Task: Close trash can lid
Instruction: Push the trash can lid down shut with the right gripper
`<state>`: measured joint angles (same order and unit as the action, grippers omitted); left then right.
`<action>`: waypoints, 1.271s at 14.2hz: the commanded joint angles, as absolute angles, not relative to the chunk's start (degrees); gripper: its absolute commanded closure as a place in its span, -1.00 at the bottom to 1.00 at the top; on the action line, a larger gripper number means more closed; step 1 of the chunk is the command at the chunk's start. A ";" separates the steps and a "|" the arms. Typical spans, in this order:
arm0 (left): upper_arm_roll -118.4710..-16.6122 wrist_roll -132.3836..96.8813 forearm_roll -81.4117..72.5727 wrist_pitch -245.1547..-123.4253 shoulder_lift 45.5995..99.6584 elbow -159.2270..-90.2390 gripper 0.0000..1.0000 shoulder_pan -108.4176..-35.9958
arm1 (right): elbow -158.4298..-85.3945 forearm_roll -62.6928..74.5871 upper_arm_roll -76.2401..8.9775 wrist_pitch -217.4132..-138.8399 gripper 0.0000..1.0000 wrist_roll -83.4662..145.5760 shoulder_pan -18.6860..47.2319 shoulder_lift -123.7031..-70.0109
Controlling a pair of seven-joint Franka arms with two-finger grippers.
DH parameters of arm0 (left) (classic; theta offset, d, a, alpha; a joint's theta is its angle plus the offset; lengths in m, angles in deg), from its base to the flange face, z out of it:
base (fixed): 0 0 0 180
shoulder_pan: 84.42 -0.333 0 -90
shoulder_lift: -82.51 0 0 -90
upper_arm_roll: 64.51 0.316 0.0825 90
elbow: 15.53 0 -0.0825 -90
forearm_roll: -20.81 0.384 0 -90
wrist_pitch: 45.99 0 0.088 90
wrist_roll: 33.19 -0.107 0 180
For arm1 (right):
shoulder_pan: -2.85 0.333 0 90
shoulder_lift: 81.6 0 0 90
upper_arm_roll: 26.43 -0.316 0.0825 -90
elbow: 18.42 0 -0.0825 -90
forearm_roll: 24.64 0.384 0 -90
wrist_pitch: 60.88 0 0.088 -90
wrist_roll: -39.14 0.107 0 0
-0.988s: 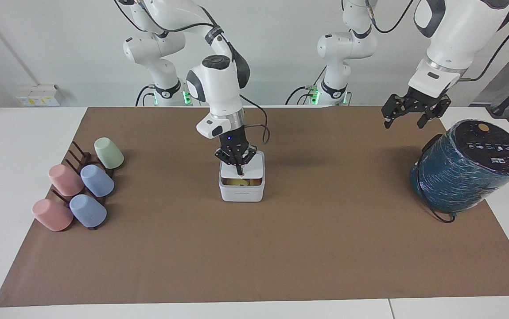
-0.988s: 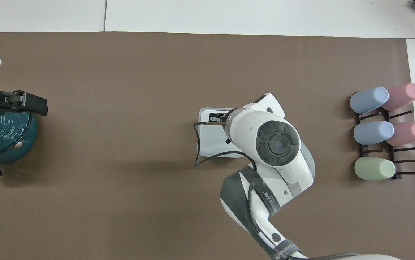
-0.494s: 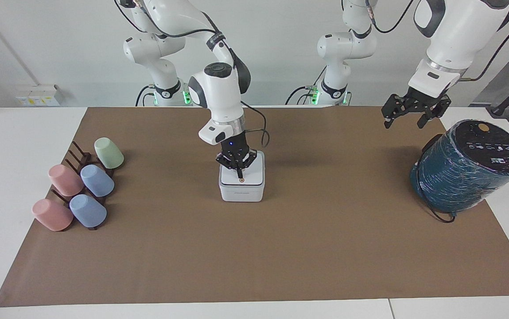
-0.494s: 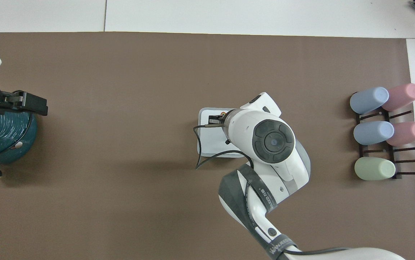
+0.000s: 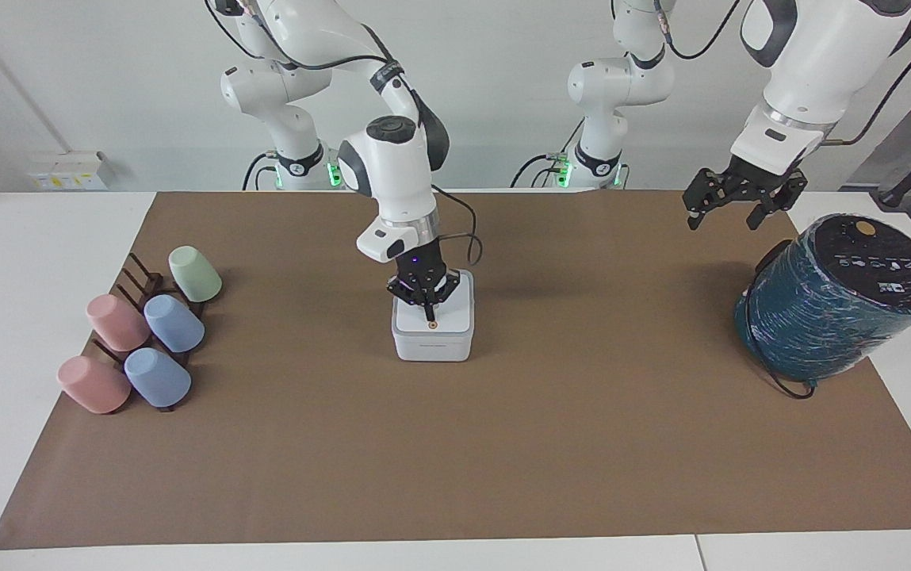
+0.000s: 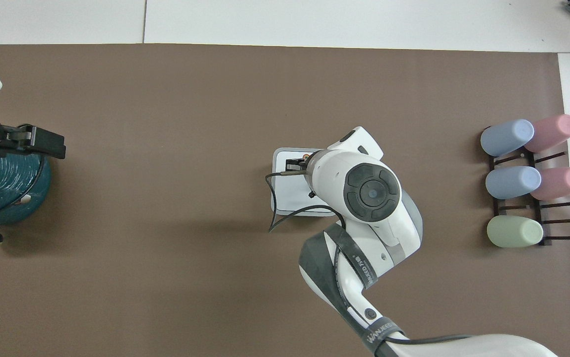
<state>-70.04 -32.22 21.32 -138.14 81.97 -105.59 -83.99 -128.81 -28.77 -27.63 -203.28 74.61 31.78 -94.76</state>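
The trash can (image 5: pixel 431 337) is a small white plastic cube with rounded corners, standing on the brown paper sheet (image 5: pixel 503 444) near the middle of the bench (image 5: pixel 27 262). Its lid (image 5: pixel 443 317) lies flat and shut on top, a smooth white square with a grey rim and a small orange-brown dot (image 5: pixel 431 323) at the edge away from the robots.

The right pincer (image 5: pixel 426 302) points straight down over the lid, its black fingertips drawn together to a point just at 12 o'clock of the dot in the facing view; whether they touch the lid is hard to make out. From overhead the right arm's round white wrist covers most of the bin, leaving only the lid's strip toward the left arm's end showing (image 6: pixel 289 188). A black cable (image 6: pixel 275 208) loops off the wrist across that strip.

At 9 o'clock from the bin in the facing view, five smooth cups lie on their sides on a dark wire rack (image 5: pixel 142 289): a green one (image 5: pixel 194 274), two blue and two pink.

At 3 o'clock, well apart, a big teal cylinder (image 5: pixel 832 305) wrapped in shiny wrinkled film leans, its flat black top tilted up. The left arm waits with the left pincer (image 5: pixel 743 208) spread wide in the air near that cylinder's 10 o'clock side. Overhead, the cylinder is cut off by the frame edge.
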 commanded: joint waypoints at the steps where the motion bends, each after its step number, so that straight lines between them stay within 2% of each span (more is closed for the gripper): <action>1: -70.14 -32.58 20.72 -138.46 83.83 -107.64 -1.00 -84.42 | -131.17 -29.39 -28.01 -205.19 1.00 73.51 31.41 -95.05; 3: -70.14 -32.58 20.72 -138.46 83.74 -107.64 -1.00 -84.42 | -131.54 -29.30 -28.01 -208.35 1.00 73.42 31.41 -95.58; 6: -70.05 -32.58 20.72 -138.46 83.83 -107.64 -1.00 -84.42 | -130.93 -29.30 -28.01 -207.57 1.00 74.03 31.67 -95.58; 10: -70.14 -32.58 20.72 -138.46 83.74 -107.64 -1.00 -84.42 | -128.82 -28.51 -28.01 -201.34 1.00 74.56 31.85 -93.12; 14: -70.14 -32.58 20.72 -138.46 83.83 -107.64 -1.00 -84.42 | -128.81 -28.42 -28.01 -198.96 1.00 74.56 31.94 -90.58; 15: -70.14 -32.58 20.72 -138.46 83.83 -107.64 -1.00 -84.42 | -128.81 -28.42 -28.01 -198.00 0.82 74.56 31.68 -89.70; 16: -70.14 -32.58 20.72 -138.46 83.83 -107.64 -1.00 -84.42 | -128.81 -28.42 -27.75 -196.51 0.52 73.78 31.24 -88.30; 17: -70.05 -32.58 20.72 -138.46 83.74 -107.64 -1.00 -84.42 | -128.73 -28.42 -27.31 -195.02 0.09 73.25 30.63 -86.98; 18: -70.14 -32.58 20.72 -138.46 83.83 -107.64 -1.00 -84.42 | -128.73 -28.42 -27.31 -193.35 -0.19 71.76 29.14 -85.40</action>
